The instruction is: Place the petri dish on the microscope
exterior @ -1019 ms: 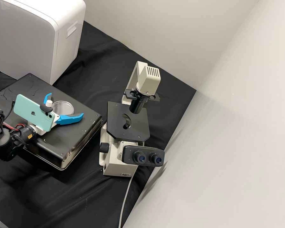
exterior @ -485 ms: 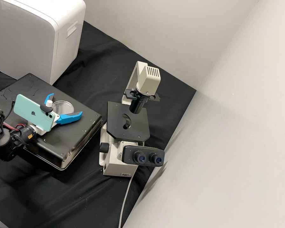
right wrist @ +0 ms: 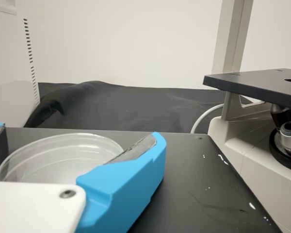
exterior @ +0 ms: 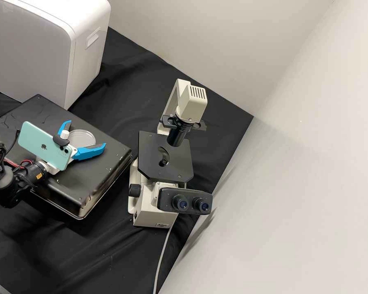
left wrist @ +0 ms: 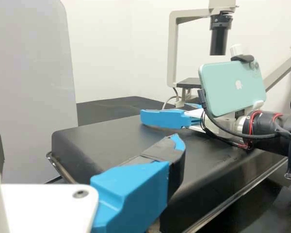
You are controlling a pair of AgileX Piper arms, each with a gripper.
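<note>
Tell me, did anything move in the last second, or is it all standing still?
The right gripper drew its fingers in slightly around the petri dish; the nearer one edged toward the dish. The fingers remain open around it. The dish stayed flat on the black case, and the microscope did not move.

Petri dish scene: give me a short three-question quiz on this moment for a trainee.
1. The petri dish rests on: A) the bench cloth; B) the flat black box; C) the white cabinet?
2. True or false: the left gripper holds the petri dish.
3. Name the gripper that is at the petri dish.
Key: 1 B; 2 false; 3 right gripper.
</note>
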